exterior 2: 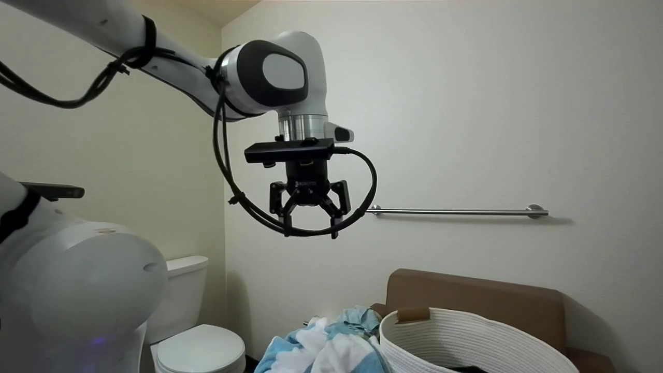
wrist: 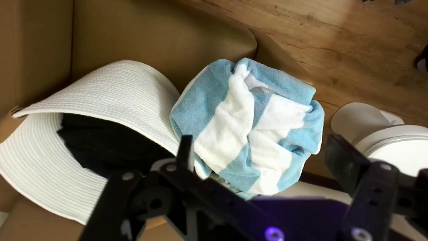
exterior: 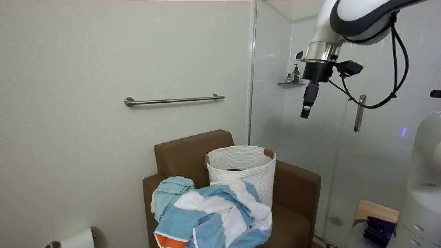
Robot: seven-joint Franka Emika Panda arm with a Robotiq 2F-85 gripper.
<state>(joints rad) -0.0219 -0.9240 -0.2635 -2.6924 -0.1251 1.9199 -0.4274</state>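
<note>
We see the gripper [exterior 2: 311, 233] hanging high in the air and pointing downward; its jaws stand wide apart from each other. Below it, well apart in height, a blue-and-white striped towel [wrist: 247, 130] lies in a crumpled heap on the brown armchair [exterior: 193, 155]. In the wrist view we find this towel in the space between the jaws, but both exterior views show that the gripper is far above it. Just beside the towel, on the same armchair, stands a white woven basket [exterior: 262, 186] with brown handles [exterior: 269, 153], and inside we notice a black cloth [wrist: 110, 144]. Next to the towel there is also what looks like a paler blue cloth [exterior: 174, 189]. At the lower edge of the heap we see an orange patch [exterior: 170, 242]; we cannot tell if it belongs to the towel. On the wall [exterior: 69, 86], above the armchair, a metal bar [exterior: 175, 101] is fixed. In an exterior view a dark bottle [exterior: 296, 75] stands on a small shelf [exterior: 289, 85]. We observe further a white toilet [exterior 2: 199, 347], partly hidden by the robot arm [exterior 2: 93, 290].
</note>
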